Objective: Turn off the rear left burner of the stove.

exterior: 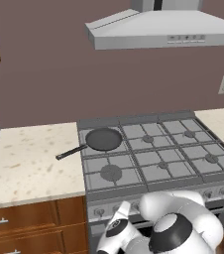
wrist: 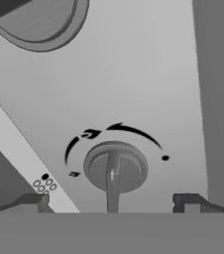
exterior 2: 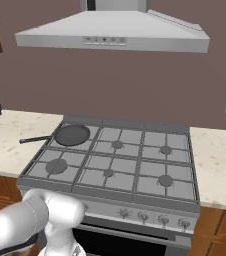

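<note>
Close up, the gripper sat open, fingertips either side of a round knob on the stove front panel, not touching. Rear left burner sat under a dark frying pan.

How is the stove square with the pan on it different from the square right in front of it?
The rear left burner has a dark frying pan sitting on it; the front left burner carries nothing. The front left burner shows a wide round gray cap; the pan hides the rear one's middle. The rear one is by the wall, the front one by the knobs. Both are gray grate squares of equal size.
</note>
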